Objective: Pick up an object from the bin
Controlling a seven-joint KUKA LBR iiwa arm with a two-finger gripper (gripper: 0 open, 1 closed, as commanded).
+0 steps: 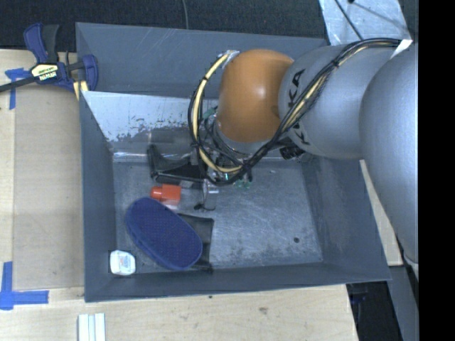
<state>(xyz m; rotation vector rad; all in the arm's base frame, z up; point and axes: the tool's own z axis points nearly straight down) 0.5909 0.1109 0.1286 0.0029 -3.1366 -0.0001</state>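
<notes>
Partly hidden hand point(207, 197) beside orange block point(168, 192)

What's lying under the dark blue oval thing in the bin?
A flat black sheet sticks out at the right of the dark blue oval case; the rest of it is covered.

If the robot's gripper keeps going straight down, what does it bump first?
Most likely the bare bin floor, just beside the small orange block. The gripper points down next to that block; depth is hard to judge, so it might clip it.
</notes>
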